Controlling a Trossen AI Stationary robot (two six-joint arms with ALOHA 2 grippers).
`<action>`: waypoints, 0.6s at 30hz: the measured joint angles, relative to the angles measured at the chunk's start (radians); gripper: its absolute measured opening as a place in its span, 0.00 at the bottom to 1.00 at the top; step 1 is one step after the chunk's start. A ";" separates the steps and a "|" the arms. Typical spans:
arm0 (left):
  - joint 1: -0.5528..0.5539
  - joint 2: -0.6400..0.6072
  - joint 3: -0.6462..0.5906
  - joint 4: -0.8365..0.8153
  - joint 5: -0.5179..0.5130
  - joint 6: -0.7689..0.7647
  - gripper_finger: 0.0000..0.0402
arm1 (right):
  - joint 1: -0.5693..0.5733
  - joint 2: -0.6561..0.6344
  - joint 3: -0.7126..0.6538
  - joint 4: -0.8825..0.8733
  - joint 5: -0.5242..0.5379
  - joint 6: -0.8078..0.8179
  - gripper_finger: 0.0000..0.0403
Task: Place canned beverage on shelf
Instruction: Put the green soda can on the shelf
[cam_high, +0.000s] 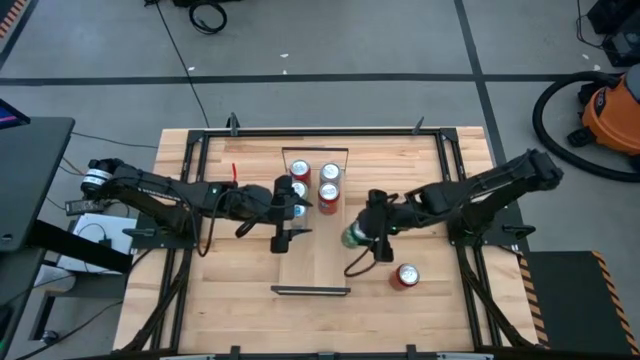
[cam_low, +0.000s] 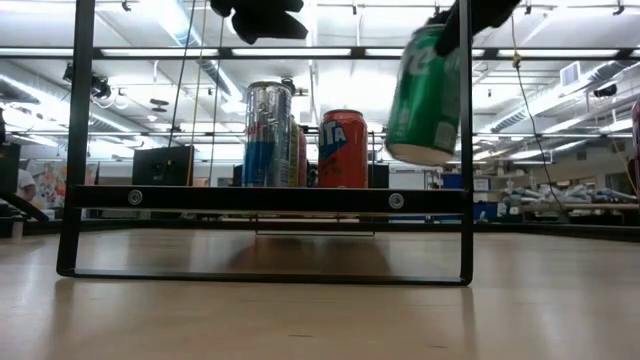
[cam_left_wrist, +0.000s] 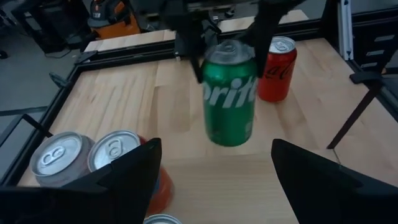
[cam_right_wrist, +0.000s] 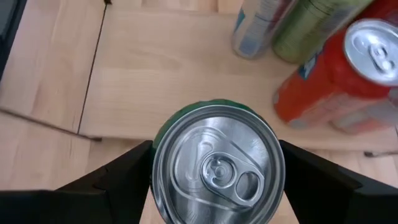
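My right gripper (cam_high: 358, 237) is shut on a green Sprite can (cam_left_wrist: 230, 93), lifted beside the right long edge of the shelf (cam_high: 315, 255), a light-wood plank with black end frames. The low view shows the can (cam_low: 425, 95) above plank height (cam_low: 270, 198). Several cans (cam_high: 315, 180) stand upright on the plank's far half. My left gripper (cam_high: 298, 212) hovers over the plank next to those cans, open and empty, its fingers (cam_left_wrist: 134, 177) facing the green can. My right gripper pinches the green can's upper side wall (cam_left_wrist: 214, 59), just below the rim, between its two fingers (cam_right_wrist: 127, 177). The fingers come from above, pointing down. The can hangs below them, slightly tilted, clear of the table and the shelf.
A red can (cam_high: 406, 276) stands on the tabletop to the right of the shelf's near end. Black frame rails (cam_high: 200, 190) run along the table's sides. The shelf's near half (cam_high: 312, 270) is bare wood. An orange vacuum (cam_high: 610, 110) stands on the floor beyond the table.
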 joint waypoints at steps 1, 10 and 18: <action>-0.002 0.000 0.000 0.000 0.000 0.000 0.79 | -0.012 0.012 0.009 0.001 -0.006 -0.016 0.79; -0.007 0.000 0.000 0.018 0.000 -0.002 0.79 | -0.097 0.186 0.167 0.015 -0.053 -0.173 0.79; -0.007 0.000 0.000 0.013 0.000 -0.021 0.79 | -0.145 0.306 0.249 0.010 -0.064 -0.253 0.79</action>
